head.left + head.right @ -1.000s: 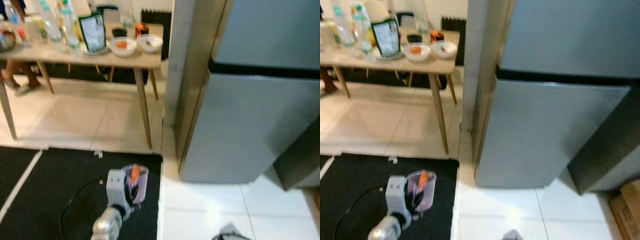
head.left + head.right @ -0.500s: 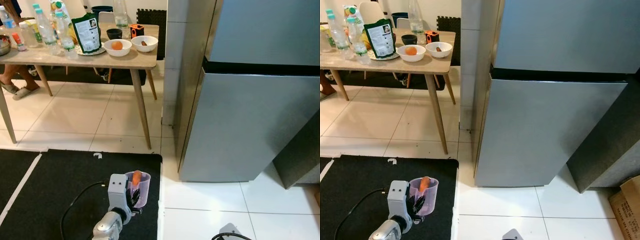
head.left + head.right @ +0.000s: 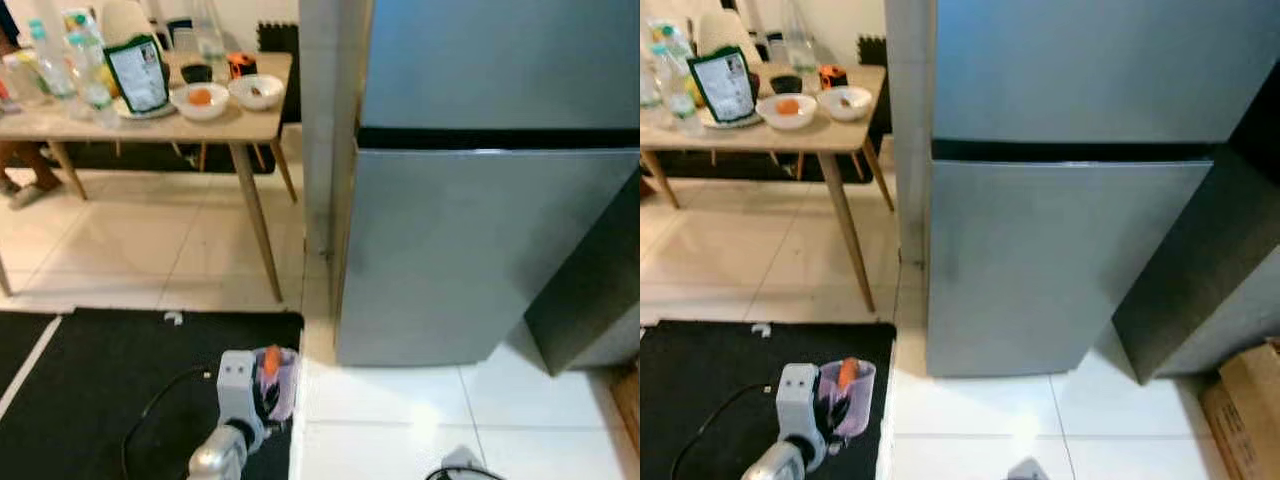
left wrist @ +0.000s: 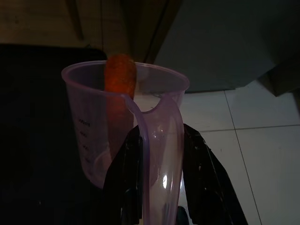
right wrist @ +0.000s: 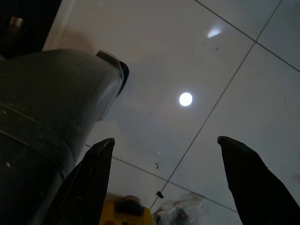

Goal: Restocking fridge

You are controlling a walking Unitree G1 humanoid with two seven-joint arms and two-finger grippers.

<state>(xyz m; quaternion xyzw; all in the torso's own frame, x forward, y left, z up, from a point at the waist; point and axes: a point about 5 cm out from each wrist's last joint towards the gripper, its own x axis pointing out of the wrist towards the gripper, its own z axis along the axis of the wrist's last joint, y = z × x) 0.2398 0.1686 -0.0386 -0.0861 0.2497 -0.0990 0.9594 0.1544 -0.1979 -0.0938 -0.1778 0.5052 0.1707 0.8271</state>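
A clear purple measuring cup [image 4: 126, 136] with a carrot [image 4: 120, 82] standing in it is held by its handle in my left gripper [image 4: 161, 154], which is shut on it. In the eye views the cup [image 3: 277, 373] hangs low over the black mat, left of the fridge. The grey two-door fridge [image 3: 480, 230] stands closed straight ahead. My right gripper [image 5: 164, 178] hangs open above the white floor tiles, nothing between its fingers.
A wooden table [image 3: 215, 122] at the back left carries bottles, a bag and two white bowls [image 3: 200, 98]. A black mat [image 3: 110, 380] with a cable lies below me. A cardboard box [image 3: 1245, 410] sits at the right. A dark cabinet side [image 3: 590, 290] stands right of the fridge.
The whole view has shifted: the camera turned right, so the fridge sits more central. The cup stays in my left gripper.
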